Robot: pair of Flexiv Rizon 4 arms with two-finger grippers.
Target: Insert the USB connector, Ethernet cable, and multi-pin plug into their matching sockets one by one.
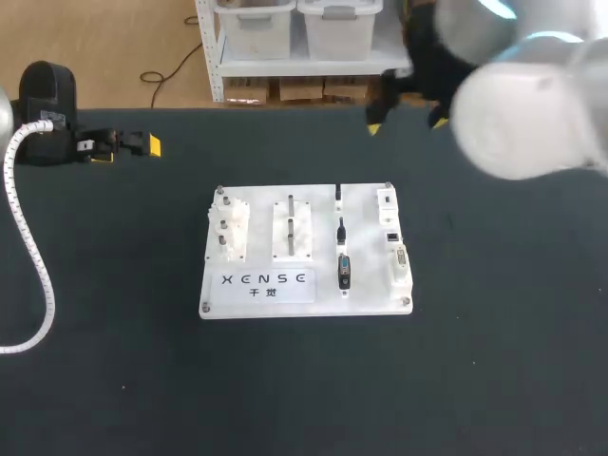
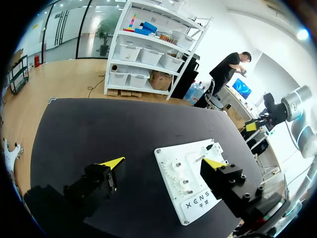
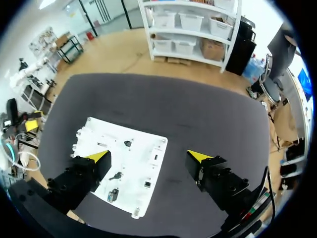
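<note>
A white board [image 1: 304, 302] lies mid-table. Down its right half stand three dark plugs in a column: a small one [image 1: 338, 193], a slim one [image 1: 341, 230] and a wider multi-pin plug [image 1: 345, 272]. The sockets [image 1: 393, 236] line the board's right edge. My left gripper [image 1: 128, 149] sits at the far left of the table, open and empty; in its wrist view the board [image 2: 198, 203] lies ahead of the open gripper [image 2: 163, 162]. My right gripper [image 1: 406, 123] hangs open above the table's far edge. The right gripper [image 3: 148, 156] holds nothing, with the board [image 3: 141, 148] and plugs [image 3: 113, 195] below it.
The board's left half carries white gear and peg fixtures [image 1: 231, 228] and a slotted block [image 1: 293, 228]. A white corrugated hose [image 1: 28, 247] trails down the table's left side from my left arm. Dark tabletop surrounds the board.
</note>
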